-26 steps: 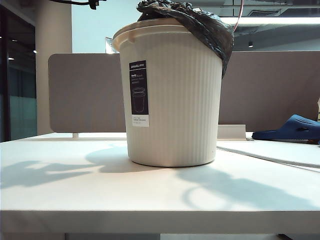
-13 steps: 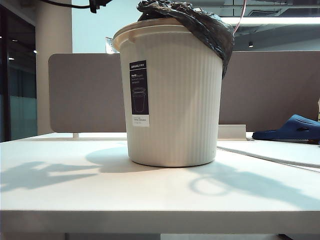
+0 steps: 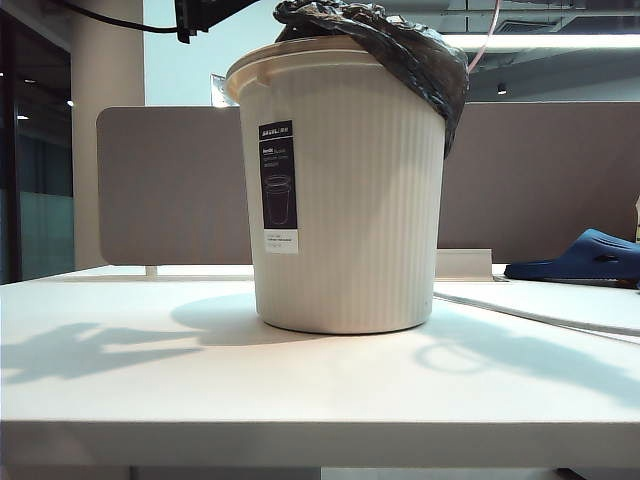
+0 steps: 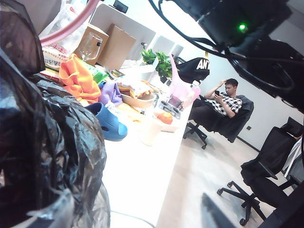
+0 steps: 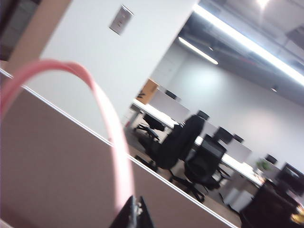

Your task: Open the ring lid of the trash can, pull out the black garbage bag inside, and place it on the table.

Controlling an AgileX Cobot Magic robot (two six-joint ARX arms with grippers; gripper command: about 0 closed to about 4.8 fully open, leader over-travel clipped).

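Where the black garbage bag point(image 3: 400, 45) lies: heaped on the mouth of the trash can point(image 3: 350, 200), spilling over the rim on the exterior view's right, not yet on the tabletop point(image 3: 300, 390).
Ring lid point(image 5: 102, 114): lifted, its pink hoop running into the right claw point(image 5: 133, 213).
Right claw: pressed together on the hoop, above the bin.
Left claw point(image 4: 289, 156): spread, empty, just beside the bag.
Handling: likely light, limp, slippery film that tears easily.
Grip: best pinch a gathered fold at the top, not a single stretched layer.
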